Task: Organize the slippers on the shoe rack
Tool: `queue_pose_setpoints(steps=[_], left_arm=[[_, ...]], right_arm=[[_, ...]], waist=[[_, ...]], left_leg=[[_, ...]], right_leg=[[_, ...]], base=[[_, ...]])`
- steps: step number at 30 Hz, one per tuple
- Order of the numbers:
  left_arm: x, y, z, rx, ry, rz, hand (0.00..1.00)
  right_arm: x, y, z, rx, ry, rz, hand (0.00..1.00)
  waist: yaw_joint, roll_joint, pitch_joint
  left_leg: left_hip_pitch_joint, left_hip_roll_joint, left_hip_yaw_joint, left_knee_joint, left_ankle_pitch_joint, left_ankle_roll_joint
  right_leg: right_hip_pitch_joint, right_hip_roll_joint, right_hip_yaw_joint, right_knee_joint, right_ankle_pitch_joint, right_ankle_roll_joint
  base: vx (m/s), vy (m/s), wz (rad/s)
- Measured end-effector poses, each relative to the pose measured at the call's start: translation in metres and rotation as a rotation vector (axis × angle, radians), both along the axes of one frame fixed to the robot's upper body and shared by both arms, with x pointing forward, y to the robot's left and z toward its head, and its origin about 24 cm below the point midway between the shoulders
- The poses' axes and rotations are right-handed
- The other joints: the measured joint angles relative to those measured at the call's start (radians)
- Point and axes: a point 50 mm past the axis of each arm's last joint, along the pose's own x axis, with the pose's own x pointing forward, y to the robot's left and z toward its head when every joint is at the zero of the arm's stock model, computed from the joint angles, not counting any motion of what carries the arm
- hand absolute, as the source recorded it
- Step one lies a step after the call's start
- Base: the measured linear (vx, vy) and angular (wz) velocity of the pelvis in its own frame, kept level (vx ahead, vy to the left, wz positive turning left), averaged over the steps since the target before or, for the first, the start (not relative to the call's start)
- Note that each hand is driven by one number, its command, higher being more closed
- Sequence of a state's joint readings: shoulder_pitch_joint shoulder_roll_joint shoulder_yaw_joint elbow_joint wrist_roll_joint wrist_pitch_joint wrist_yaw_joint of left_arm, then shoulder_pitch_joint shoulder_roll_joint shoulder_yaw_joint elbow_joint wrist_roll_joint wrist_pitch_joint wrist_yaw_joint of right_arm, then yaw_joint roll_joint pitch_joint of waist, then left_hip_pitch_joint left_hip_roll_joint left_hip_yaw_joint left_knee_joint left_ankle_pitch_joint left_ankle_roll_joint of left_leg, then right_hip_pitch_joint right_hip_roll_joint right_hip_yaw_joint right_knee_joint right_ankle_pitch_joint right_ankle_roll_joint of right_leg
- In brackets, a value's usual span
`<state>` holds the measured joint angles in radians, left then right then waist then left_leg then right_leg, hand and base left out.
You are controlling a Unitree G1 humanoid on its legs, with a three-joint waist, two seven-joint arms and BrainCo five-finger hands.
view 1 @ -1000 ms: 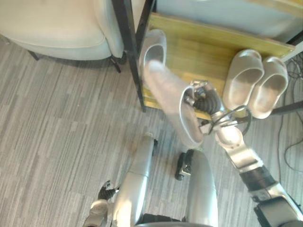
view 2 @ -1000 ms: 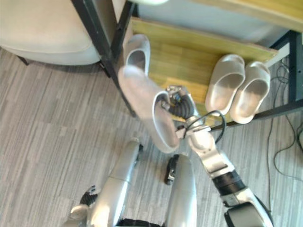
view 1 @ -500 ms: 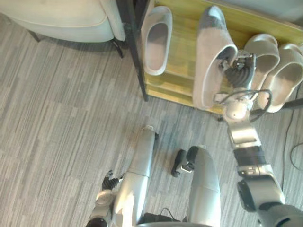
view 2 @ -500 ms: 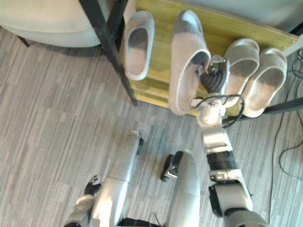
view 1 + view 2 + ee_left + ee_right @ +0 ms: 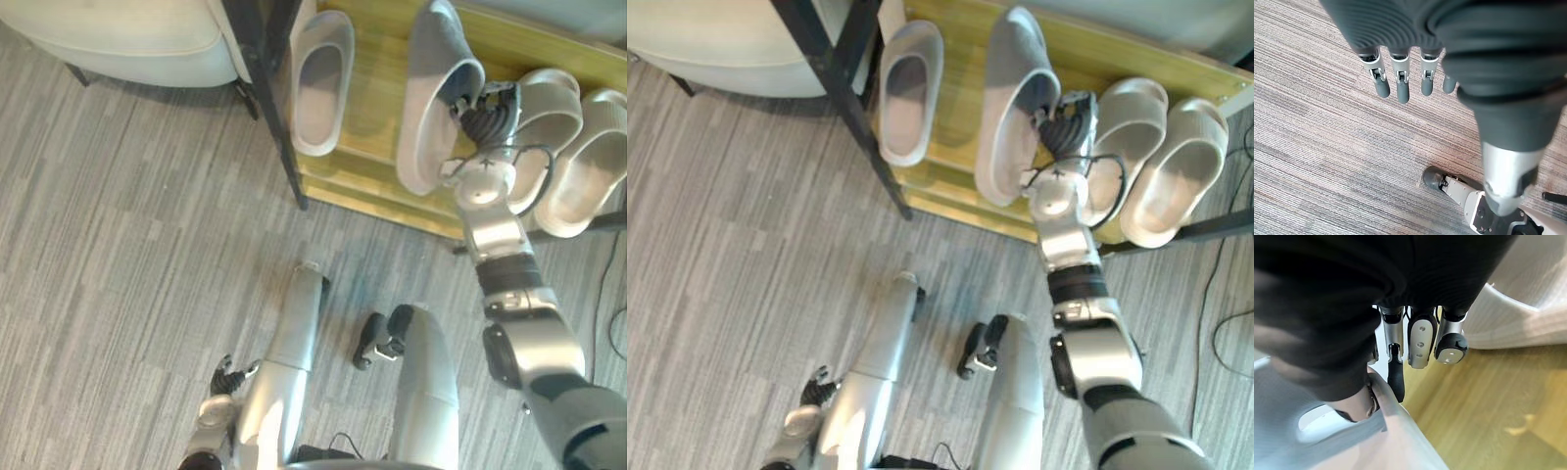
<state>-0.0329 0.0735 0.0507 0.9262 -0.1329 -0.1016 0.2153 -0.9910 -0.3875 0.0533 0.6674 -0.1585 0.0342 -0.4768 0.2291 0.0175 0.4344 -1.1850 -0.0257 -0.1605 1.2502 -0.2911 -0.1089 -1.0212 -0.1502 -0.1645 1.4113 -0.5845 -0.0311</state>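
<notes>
- Right hand (image 5: 487, 110) clenched, fingers curled on the right side rim of the grey slipper (image 5: 431, 93).
- Slipper is over the shoe rack shelf (image 5: 377, 88), toe at 12 o'clock; can't tell if it touches the shelf.
- Second grey slipper (image 5: 321, 83) on the shelf, at the hand's 9 o'clock.
- Pale slipper pair (image 5: 593, 166) just beside the hand, at 3 o'clock.
- Left hand (image 5: 1401, 81) released, fingers straight, above the carpet (image 5: 1312, 137).

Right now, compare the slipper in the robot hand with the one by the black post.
The held slipper is gripped by the right robot hand; the lone slipper lies free. The lone slipper is beside the post, the held slipper apart. Both grey, toes inward.
</notes>
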Motion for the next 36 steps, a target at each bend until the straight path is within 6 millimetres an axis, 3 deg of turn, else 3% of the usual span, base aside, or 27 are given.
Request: queue_pose_setpoints(steps=[4,5,11,28,33,36], left_arm=[[0.001,-0.001,0.0,-0.003,-0.002,0.009,0.0],[0.001,-0.001,0.0,0.001,0.001,0.013,0.0],[0.001,-0.003,-0.001,-0.011,0.004,0.03,0.0],[0.003,-0.003,-0.001,-0.012,0.004,0.031,0.0],[0.004,-0.003,0.0,-0.013,0.001,0.03,0.0],[0.006,-0.004,0.001,-0.015,-0.004,0.029,0.0]], right_arm=[[0.008,0.009,-0.003,0.015,0.045,0.008,1.0],[0.01,0.015,-0.004,0.01,0.059,0.017,0.0],[0.014,0.02,-0.003,0.043,0.074,0.032,0.0],[0.016,0.03,-0.006,0.172,0.079,0.086,0.0],[0.01,0.034,0.006,0.174,0.0,0.125,0.0],[0.002,0.036,0.002,0.175,-0.035,0.15,0.0]], waist=[[0.007,0.001,-0.001],[0.008,0.005,-0.004],[0.028,0.007,-0.023],[0.029,0.007,-0.023],[0.026,0.007,-0.023],[0.024,0.005,-0.021]], left_leg=[[-0.006,-0.001,-0.004,-0.009,0.004,-0.007],[-0.012,-0.002,-0.011,-0.01,0.006,-0.011],[-0.037,-0.005,-0.032,-0.015,0.013,-0.023],[-0.027,-0.004,-0.043,-0.05,0.025,-0.042],[-0.014,0.0,-0.041,-0.055,0.025,-0.042],[0.011,0.002,-0.04,-0.076,0.026,-0.043]], right_leg=[[-0.009,0.0,-0.004,-0.001,0.0,-0.006],[-0.012,0.0,-0.011,-0.002,-0.001,-0.008],[-0.03,0.0,-0.035,0.0,-0.006,-0.023],[-0.027,0.002,-0.046,-0.02,-0.007,-0.032],[-0.017,0.007,-0.043,-0.026,-0.006,-0.031],[0.006,0.01,-0.043,-0.047,-0.003,-0.026]], base=[[-0.01,-0.009,0.02],[-0.02,-0.025,0.06],[-0.01,-0.028,0.07],[0.0,-0.005,0.01],[0.0,0.0,0.0],[0.0,0.0,0.0]])
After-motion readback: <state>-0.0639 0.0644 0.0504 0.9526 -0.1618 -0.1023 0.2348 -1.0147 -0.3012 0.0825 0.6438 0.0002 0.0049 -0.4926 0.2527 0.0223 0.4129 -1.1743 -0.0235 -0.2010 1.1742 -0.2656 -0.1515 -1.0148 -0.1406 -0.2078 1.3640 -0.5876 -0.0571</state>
